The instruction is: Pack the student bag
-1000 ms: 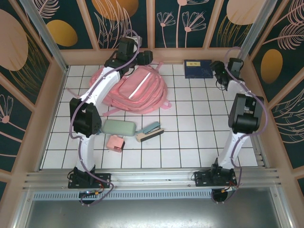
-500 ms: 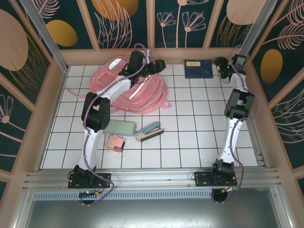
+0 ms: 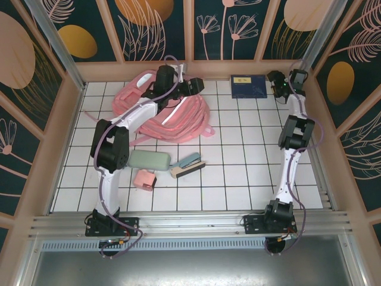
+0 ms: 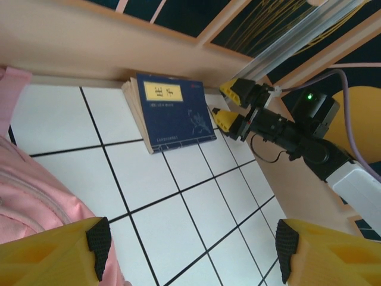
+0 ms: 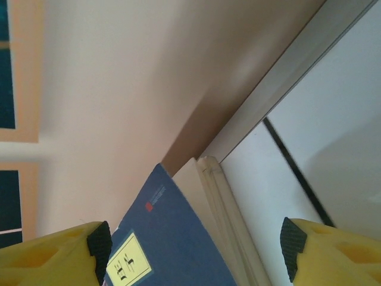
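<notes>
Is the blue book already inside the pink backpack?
No, the blue book lies flat on the tiled table, well apart from the pink backpack.

tiled table (image 3: 250,173) | on it: student bag (image 3: 187,122), blue book (image 3: 248,87), green case (image 3: 149,159), pink box (image 3: 144,179)

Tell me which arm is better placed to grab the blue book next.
Right, I'd judge. The right gripper is open beside the blue book at the back wall; the left gripper, also open, hangs by the student bag, farther off.
</notes>
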`<state>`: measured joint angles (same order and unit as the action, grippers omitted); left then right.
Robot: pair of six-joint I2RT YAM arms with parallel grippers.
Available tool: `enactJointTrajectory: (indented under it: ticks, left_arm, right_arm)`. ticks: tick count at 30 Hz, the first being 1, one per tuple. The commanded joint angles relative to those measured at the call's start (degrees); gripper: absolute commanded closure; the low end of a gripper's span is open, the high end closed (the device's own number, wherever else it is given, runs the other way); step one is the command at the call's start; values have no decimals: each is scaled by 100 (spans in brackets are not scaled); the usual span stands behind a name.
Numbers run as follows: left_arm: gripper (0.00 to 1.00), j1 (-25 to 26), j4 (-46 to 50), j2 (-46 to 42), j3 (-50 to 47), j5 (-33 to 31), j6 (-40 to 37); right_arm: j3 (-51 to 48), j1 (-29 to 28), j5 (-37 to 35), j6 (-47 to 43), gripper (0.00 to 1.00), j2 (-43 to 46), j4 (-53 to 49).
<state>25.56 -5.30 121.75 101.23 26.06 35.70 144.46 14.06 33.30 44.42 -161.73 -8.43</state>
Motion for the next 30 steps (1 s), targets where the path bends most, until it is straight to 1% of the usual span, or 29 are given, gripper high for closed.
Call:
enactJointTrajectory:
  ticks: [1,4,7,12,17,20,21,22,24,27,30]
  left_arm:
    - [25,1,132,-219,-19,-77,-246]
    - [26,-22,358,-302,-32,-127,-366]
    - [26,-73,408,-533,-265,-220,-397]
    - [25,-113,328,-927,-646,-277,-417]
    - [25,-117,53,-1289,-1126,-350,-240]
    - [26,-113,-52,-1427,-1342,-399,-160]
    - [26,-113,-58,-1465,-1381,-424,-160]
    - [25,-113,-43,-1509,-1421,-477,-168]
    - [25,-118,9,-1577,-1459,-605,-169]
    - [25,-122,84,-1632,-1429,-677,-173]
    - [25,-122,179,-1692,-1380,-706,-158]
  right_arm:
    - [-57,-623,227,-231,23,-209,-519]
    - [-445,-930,185,-375,23,49,-567]
    - [-1246,-1247,27,-499,24,575,-580]
    - [-3343,-1684,-205,-606,25,1840,165]
    - [-5345,-2212,-418,-263,26,3092,1155]
    - [-6075,-2641,-567,-319,26,3757,1441]
    - [-6285,-2725,-674,-350,26,3976,1511]
    - [-6475,-2767,-964,-365,26,4232,1471]
    - [-6655,-2676,-1366,-405,26,4603,1323]
    - [-6553,-2403,-1897,-567,30,4915,955]
    - [-6232,-2160,-2002,-704,34,4918,616]
